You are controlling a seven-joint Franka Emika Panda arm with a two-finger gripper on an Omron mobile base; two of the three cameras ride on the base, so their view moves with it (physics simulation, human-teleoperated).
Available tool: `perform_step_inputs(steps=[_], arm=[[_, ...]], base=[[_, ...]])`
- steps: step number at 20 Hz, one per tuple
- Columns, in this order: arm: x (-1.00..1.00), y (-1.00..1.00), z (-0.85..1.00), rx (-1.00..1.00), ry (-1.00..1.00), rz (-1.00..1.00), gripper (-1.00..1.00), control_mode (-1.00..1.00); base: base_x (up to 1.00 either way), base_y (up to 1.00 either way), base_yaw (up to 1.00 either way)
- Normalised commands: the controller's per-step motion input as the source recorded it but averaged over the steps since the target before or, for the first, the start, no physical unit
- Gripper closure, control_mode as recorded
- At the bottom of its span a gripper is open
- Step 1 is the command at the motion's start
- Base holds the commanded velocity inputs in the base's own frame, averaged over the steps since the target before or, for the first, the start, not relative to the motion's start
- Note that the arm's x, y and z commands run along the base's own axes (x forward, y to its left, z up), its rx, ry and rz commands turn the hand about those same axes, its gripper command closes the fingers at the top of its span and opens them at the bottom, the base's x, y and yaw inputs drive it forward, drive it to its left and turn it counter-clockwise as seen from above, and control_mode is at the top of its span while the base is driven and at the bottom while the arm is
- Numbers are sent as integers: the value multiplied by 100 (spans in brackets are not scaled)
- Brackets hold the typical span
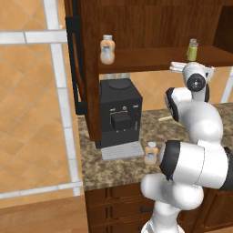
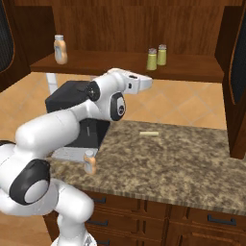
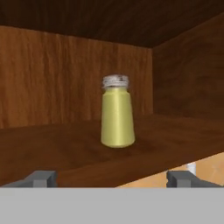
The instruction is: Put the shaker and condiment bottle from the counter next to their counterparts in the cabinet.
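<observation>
With two shakers (image 2: 156,57) side by side on the cabinet (image 2: 134,65) shelf, upper right, that half looks done; the gripper (image 3: 113,178) gapes empty, and the orange bottle (image 2: 89,161) waits on the counter (image 2: 168,158), lower left.

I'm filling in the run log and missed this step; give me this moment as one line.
pincer: open, empty, before shelf | shaker: on cabinet shelf beside twin | condiment bottle: on counter | twin bottle: on shelf

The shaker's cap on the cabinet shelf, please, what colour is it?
Grey-silver, over a yellow-green body; the shaker shows best in the hand view.
</observation>
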Motion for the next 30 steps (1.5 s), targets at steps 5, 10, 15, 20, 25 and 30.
perform_step_inputs(steps=[5,10,15,20,25,30], arm=[[-91,0,-6,0,6,12,-100,-100],[-100,-4,-16,0,9,12,-100,-100],[-91,-7,-38,0,18,14,-100,-100],[-92,0,-71,0,10,9,-100,-100],[-69,10,-62,0,3,6,-100,-100],[-15,27,-25,0,2,2,-100,-100]], base=[[0,0,0],[0,0,0],[0,0,0],[0,0,0],[0,0,0],[0,0,0]])
